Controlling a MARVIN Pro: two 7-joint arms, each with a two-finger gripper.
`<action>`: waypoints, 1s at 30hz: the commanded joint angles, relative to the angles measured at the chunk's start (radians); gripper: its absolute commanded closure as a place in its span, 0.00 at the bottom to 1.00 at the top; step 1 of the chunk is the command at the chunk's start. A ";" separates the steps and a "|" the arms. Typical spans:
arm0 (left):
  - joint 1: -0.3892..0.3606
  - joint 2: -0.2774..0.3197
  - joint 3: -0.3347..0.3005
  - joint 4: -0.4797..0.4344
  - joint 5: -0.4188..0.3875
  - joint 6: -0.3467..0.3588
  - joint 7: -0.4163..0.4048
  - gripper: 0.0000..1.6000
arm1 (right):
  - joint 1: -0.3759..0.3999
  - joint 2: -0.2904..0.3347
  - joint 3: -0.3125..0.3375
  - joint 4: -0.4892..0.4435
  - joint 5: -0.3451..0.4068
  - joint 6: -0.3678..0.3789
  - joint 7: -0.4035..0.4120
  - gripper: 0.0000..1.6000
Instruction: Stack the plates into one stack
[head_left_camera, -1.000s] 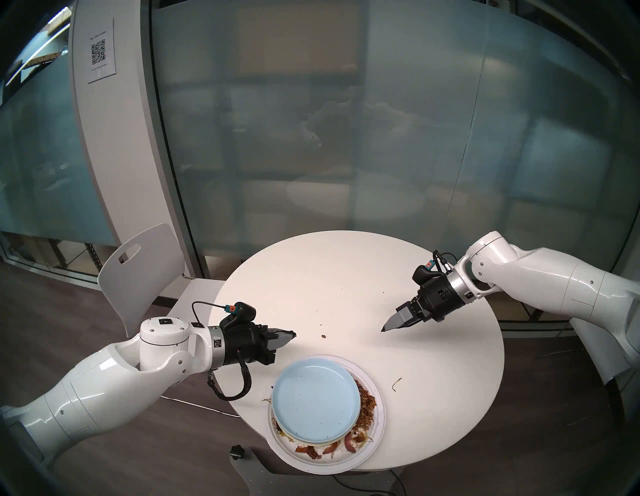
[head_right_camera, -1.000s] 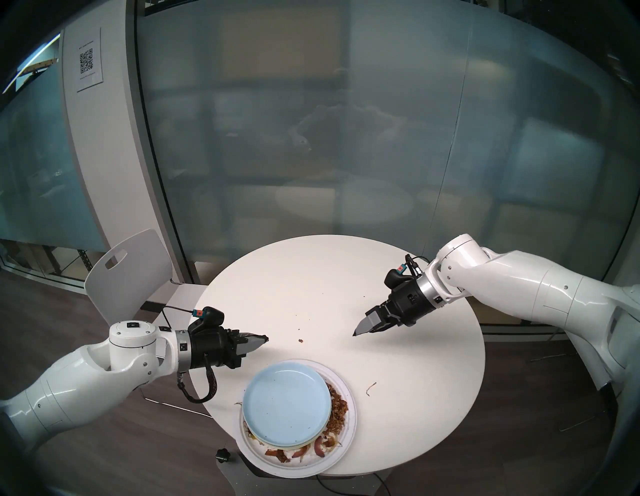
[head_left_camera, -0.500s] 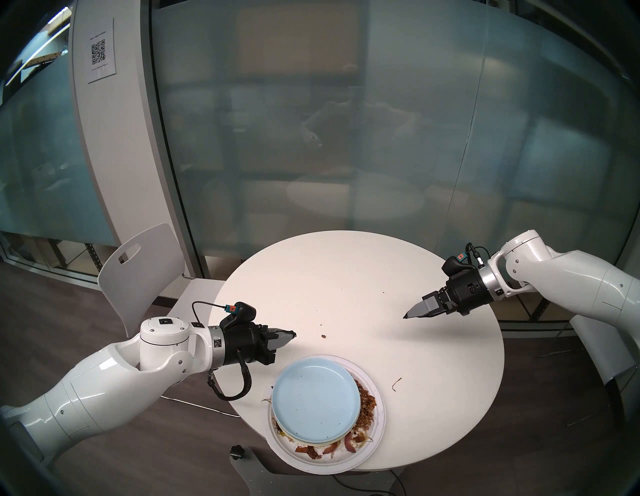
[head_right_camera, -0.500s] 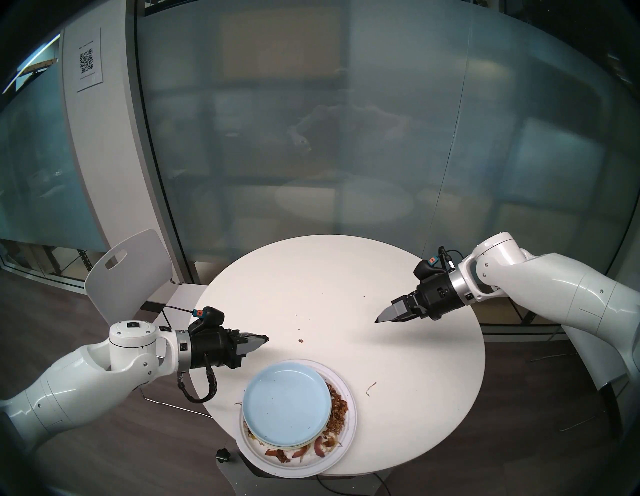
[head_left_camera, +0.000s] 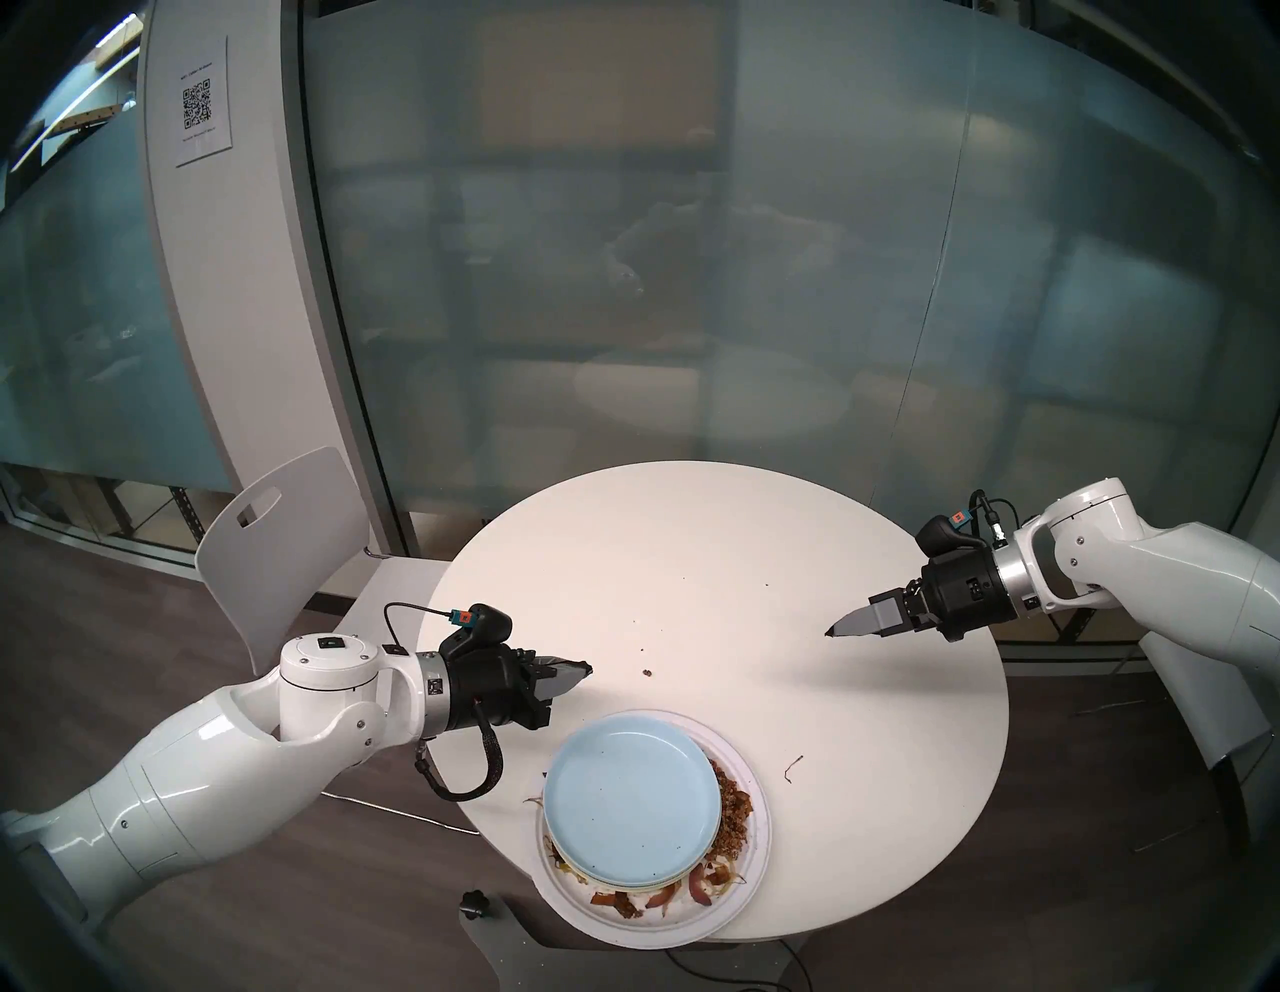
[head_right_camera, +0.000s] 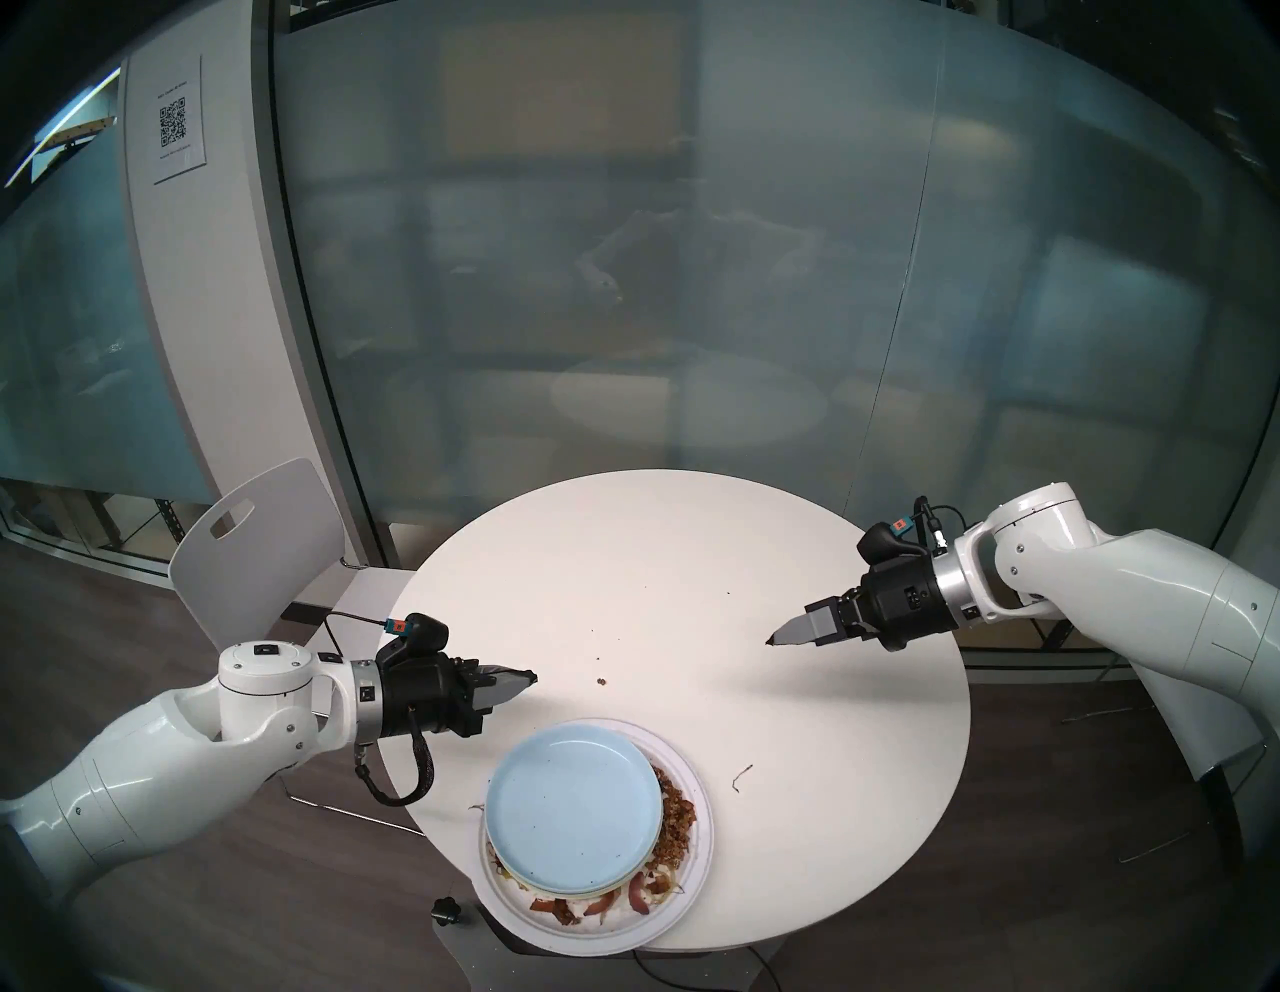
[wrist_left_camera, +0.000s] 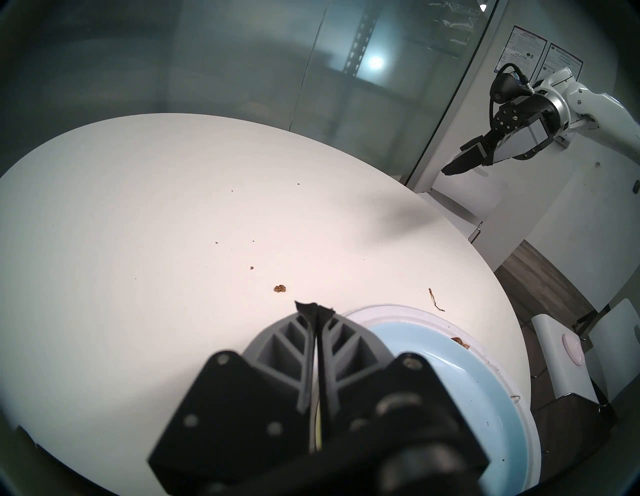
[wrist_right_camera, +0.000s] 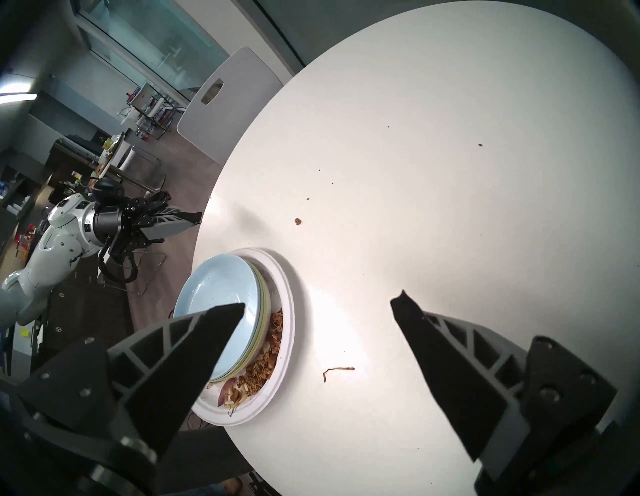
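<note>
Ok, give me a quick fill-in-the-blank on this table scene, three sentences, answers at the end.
1. The top plate of the stack is light ____.
2. The paper plate at the bottom sticks out over the ____ edge of the table.
3. The left gripper is shut; the right gripper is ____.

Answers: blue; near; open

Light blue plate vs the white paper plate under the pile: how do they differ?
The light blue plate is smaller and tops the pile; the white paper plate is wider and forms the base. The light blue plate looks nearly clean; the white paper plate carries food scraps. Both are round and rimmed.
</note>
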 joint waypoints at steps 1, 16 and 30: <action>-0.005 0.000 -0.009 -0.016 -0.002 -0.008 0.001 0.80 | -0.006 0.053 0.018 -0.049 0.053 -0.054 -0.046 0.00; -0.004 0.001 -0.009 -0.017 -0.003 -0.009 0.002 0.80 | -0.019 0.080 0.023 -0.089 0.089 -0.091 -0.101 0.00; -0.004 0.002 -0.009 -0.017 -0.003 -0.010 0.003 0.80 | -0.023 0.090 0.025 -0.101 0.098 -0.100 -0.116 0.00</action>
